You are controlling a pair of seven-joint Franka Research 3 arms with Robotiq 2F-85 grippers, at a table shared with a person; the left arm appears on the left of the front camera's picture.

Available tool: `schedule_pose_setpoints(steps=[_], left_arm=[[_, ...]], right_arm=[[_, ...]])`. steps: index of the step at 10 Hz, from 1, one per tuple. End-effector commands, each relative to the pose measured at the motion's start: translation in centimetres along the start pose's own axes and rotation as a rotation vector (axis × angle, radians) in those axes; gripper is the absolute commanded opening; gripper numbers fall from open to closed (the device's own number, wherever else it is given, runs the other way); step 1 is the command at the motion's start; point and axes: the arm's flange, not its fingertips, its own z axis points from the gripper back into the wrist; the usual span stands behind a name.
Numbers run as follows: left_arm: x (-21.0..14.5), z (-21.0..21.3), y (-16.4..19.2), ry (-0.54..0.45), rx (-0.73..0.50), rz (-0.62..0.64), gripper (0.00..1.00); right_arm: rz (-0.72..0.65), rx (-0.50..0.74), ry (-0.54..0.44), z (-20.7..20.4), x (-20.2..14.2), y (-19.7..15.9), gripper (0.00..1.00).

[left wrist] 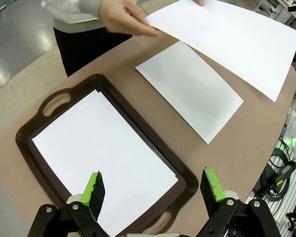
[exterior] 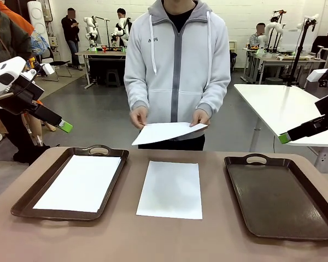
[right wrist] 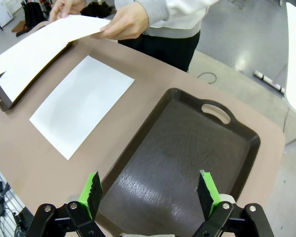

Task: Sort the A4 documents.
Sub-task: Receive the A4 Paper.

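The left end effector (left wrist: 153, 183) is hanging released, its two green-padded fingers standing wide apart with nothing between them, above the near end of the left tray (left wrist: 138, 124). The right end effector (right wrist: 149, 186) is gaping just as wide and gripping nothing, hovering over the near end of the right tray (right wrist: 187, 148), whose dark floor is lying bare. In the front view both are sitting raised at the picture's sides, well above the brown surface (exterior: 218, 240).

Two trays are resting on that surface, and three A4 documents are showing. The first sheet (exterior: 79, 182) is lying flat inside the left tray; a slight offset edge at its corner is showing in the left wrist view, but whether another sheet is lying beneath it I cannot tell. The second sheet (exterior: 170, 188) is lying flat on the surface between the two trays, touching neither. The third sheet (exterior: 167, 132) is tilting in the air above the far edge, with one hand (exterior: 138, 117) of the person gripping one side and the other hand (exterior: 200, 117) gripping the opposite side.
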Motion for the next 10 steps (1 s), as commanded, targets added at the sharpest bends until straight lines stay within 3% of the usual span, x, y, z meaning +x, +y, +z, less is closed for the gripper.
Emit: schedule_pose_setpoints(steps=[1, 10], left_arm=[[-0.03, 0.05, 0.03, 0.001, 0.005, -0.011, 1.00], [-0.03, 0.05, 0.03, 0.001, 0.005, -0.011, 1.00]], right_arm=[[0.000, 0.006, 0.000, -0.11, -0.03, -0.02, 1.00], [0.000, 0.006, 0.000, -0.11, -0.03, -0.02, 1.00]])
